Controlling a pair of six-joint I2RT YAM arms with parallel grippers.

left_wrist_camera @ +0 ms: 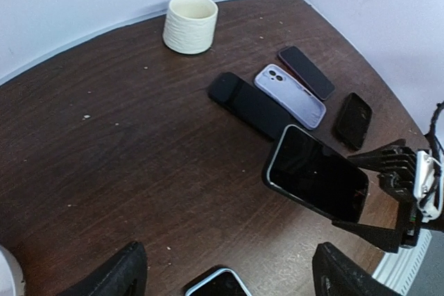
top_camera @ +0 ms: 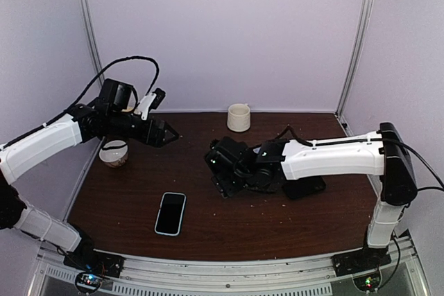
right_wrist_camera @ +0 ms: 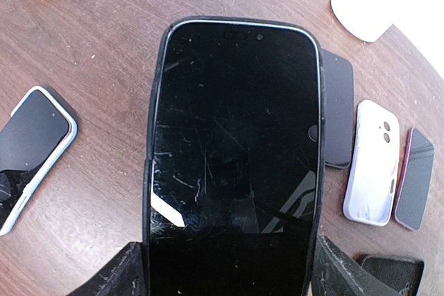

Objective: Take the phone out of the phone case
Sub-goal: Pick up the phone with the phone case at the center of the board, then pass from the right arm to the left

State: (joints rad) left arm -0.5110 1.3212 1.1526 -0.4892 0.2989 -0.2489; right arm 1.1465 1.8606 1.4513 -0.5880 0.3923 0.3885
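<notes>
Right gripper [right_wrist_camera: 229,272] is clamped on the bottom end of the black phone case [right_wrist_camera: 147,206], one finger on each long side. The phone [right_wrist_camera: 236,136] sits in the case, its scratched screen facing the wrist camera and filling the middle of the right wrist frame. In the left wrist view this cased phone is right of centre, lifted off the table [top_camera: 277,220] and tilted, gripped at its right-hand end.

Left gripper [left_wrist_camera: 229,254] is spread wide with nothing between its fingers [left_wrist_camera: 121,275], and it hovers above the table. The cased phone is up and to the right of it in the left wrist frame, apart, no contact. In the top view the left gripper is at centre-left and the right gripper at centre, with a clear gap of bare table between them.

- Blue-cased phone [top_camera: 171,213]: flat, screen up, lower centre-left of the top view, below both grippers and touching neither.
- Cream mug [top_camera: 238,117]: upright at the far edge of the table.
- Small bowl [top_camera: 114,152]: left side, below the left arm.
- Upper right of the left wrist frame has a row lying flat behind the held phone: black phone [left_wrist_camera: 250,105], lavender-backed phone [left_wrist_camera: 289,95] with its camera side up, and dark slim phone [left_wrist_camera: 306,72].
- Small black item [left_wrist_camera: 354,120]: just right of that row; can't tell if it is a case or a phone.
</notes>
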